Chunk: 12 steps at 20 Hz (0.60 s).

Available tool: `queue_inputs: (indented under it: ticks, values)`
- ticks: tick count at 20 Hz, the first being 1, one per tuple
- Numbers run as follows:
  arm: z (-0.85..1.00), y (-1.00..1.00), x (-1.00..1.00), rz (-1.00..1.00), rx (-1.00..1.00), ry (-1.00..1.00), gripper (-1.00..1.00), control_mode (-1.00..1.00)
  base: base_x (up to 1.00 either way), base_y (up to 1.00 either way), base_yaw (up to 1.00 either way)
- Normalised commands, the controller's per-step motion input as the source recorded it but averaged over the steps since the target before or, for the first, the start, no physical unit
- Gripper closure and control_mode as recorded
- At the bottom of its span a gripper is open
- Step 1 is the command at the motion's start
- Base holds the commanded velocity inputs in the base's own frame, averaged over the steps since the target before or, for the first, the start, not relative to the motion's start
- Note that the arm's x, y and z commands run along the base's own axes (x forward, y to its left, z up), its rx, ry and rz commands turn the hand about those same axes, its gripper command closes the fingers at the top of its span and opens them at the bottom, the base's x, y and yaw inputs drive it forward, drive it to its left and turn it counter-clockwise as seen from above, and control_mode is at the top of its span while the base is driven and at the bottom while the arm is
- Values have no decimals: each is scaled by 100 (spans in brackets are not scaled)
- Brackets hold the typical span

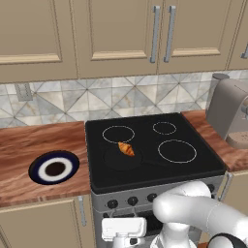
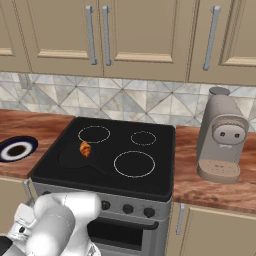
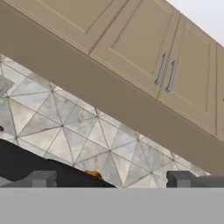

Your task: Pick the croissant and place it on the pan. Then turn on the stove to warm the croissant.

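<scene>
Though my hand (image 3: 111, 179) sits low in front of the stove (image 1: 150, 145), the hand view shows its two fingertips (image 3: 41, 178) set wide apart with nothing between them, so it is open. One croissant (image 1: 126, 149) lies on the one pan (image 1: 118, 159), which rests on the front-left part of the cooktop; the pan's thin handle runs off toward the right. I count four white rings on the glass, two at the back and two at the front, the front-left one under the pan. One blue-rimmed plate (image 1: 54, 167) lies on the wooden worktop (image 1: 38, 145) left of the stove, well apart from the pan. One grey coffee machine (image 2: 221, 137) stands on the worktop to the right. The right base view shows the machine whole, where the left base view cuts it at the edge. The hand view, tilted, adds the tiled wall (image 3: 65, 131), cabinet doors with two handles, and a small orange bit of the croissant at the stove's edge.
</scene>
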Motion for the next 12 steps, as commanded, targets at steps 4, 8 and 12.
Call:
queue_inputs:
  ticks: [4, 8, 12]
  values:
    - [-8, 0, 2, 0, 27, 35, -100, -100, 0, 0, 0]
    - [0, -3, 26, 0, 28, 43, -100, -100, 0, 0, 0]
    - [0, -6, 12, 0, 13, 25, -100, -100, 0, 0, 0]
